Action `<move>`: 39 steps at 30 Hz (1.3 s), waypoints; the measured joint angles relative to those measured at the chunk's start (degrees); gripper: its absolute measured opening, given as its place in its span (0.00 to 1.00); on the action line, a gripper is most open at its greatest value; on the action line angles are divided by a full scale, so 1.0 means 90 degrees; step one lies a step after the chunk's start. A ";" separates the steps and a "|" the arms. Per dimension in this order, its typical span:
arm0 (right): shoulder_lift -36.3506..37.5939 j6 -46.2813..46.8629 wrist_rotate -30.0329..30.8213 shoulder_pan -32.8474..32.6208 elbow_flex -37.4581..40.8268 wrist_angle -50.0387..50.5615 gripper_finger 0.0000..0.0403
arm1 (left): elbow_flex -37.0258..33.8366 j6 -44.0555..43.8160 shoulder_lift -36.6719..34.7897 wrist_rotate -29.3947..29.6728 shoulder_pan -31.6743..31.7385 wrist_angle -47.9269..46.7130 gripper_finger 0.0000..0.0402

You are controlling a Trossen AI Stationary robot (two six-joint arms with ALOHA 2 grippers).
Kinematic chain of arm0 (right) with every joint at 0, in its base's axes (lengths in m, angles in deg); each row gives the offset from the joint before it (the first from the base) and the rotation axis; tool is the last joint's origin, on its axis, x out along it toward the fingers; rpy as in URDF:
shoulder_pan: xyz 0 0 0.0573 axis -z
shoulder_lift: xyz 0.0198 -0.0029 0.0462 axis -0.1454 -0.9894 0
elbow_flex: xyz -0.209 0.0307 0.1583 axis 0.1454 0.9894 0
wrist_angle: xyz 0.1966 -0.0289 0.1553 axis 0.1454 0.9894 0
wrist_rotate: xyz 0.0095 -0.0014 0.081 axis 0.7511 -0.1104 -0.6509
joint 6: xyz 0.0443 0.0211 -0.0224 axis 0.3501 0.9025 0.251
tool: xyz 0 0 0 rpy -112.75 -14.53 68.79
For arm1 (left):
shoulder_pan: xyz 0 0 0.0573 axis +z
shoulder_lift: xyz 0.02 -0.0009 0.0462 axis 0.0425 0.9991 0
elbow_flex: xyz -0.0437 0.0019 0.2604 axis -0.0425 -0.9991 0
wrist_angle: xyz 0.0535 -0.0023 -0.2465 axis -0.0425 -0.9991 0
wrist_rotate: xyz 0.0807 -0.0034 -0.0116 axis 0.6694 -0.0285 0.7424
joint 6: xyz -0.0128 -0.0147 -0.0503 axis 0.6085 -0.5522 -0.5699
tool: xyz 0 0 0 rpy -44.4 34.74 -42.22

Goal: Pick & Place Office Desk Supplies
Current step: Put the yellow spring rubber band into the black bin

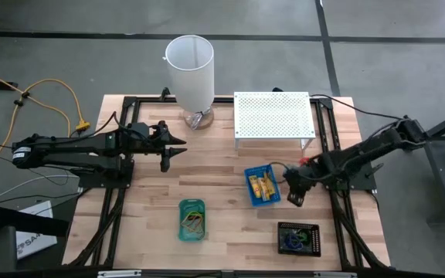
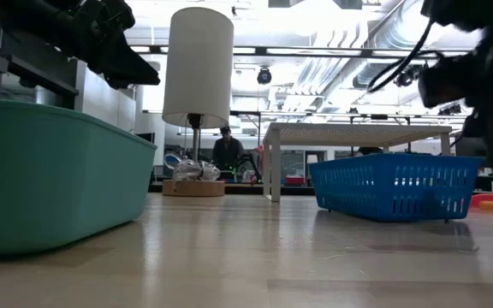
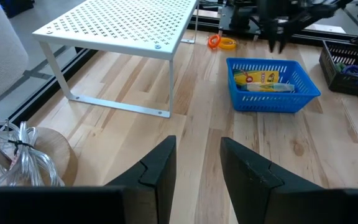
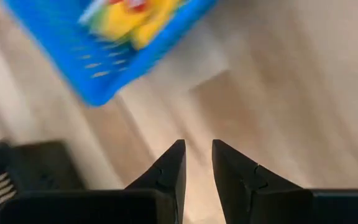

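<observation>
The right gripper [image 4: 197, 163] was held empty, fingers slightly apart, over bare table just beside the blue tray [image 1: 262, 186] of yellow packets [image 1: 265, 186]. The left gripper [image 3: 197, 163] was parked apart, far off.

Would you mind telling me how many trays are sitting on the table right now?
3: a green tray near the front centre, a blue tray in front of the white perforated shelf, and a black tray at the front right. None seems hidden.
</observation>
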 joint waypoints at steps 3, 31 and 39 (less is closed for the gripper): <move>0.0000 -0.0003 -0.0006 0.0397 0.0000 0.0316 0.16 | 0.0001 0.0000 -0.0001 0.0000 -0.0001 -0.0001 0.30; 0.0508 0.1130 0.1430 0.0648 0.0000 0.1913 0.16 | 0.0001 0.0000 0.0001 0.0000 -0.0002 -0.0002 0.30; 0.0505 0.0821 0.1384 0.0648 0.0000 0.2153 0.26 | 0.0001 -0.0001 -0.0001 0.0000 0.0000 -0.0002 0.30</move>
